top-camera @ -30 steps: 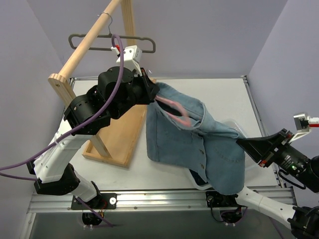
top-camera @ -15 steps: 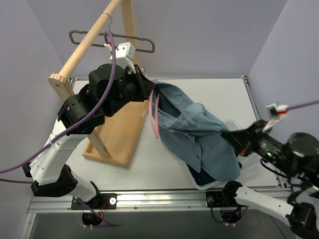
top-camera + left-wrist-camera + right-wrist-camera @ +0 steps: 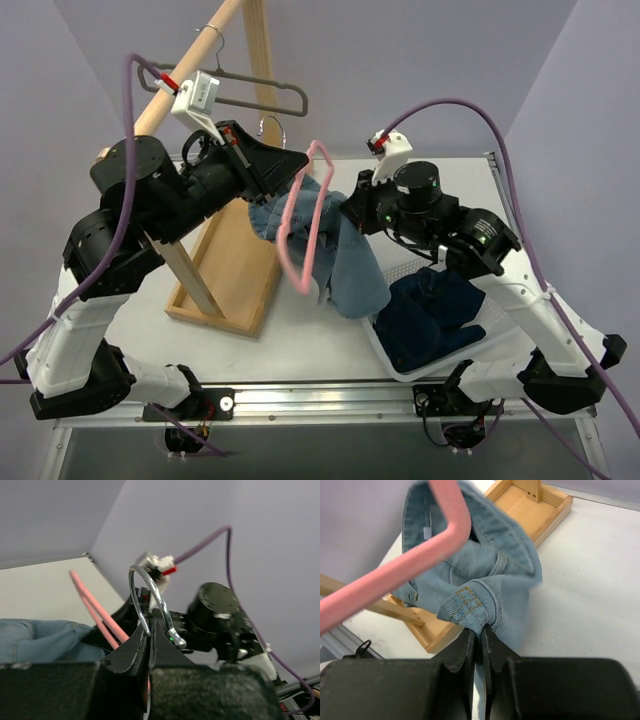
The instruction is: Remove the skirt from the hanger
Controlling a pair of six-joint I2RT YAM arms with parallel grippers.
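- The hanger (image 3: pixel 395 570) is clenched at its hook (image 3: pixel 150 595) by the left gripper (image 3: pixel 150 632).
- The skirt (image 3: pixel 500 565) is pinched at its waistband by the right gripper (image 3: pixel 481 635).

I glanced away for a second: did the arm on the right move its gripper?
Yes. The right gripper, shut on the denim skirt, has swung left from the right edge of the table toward the wooden rack.
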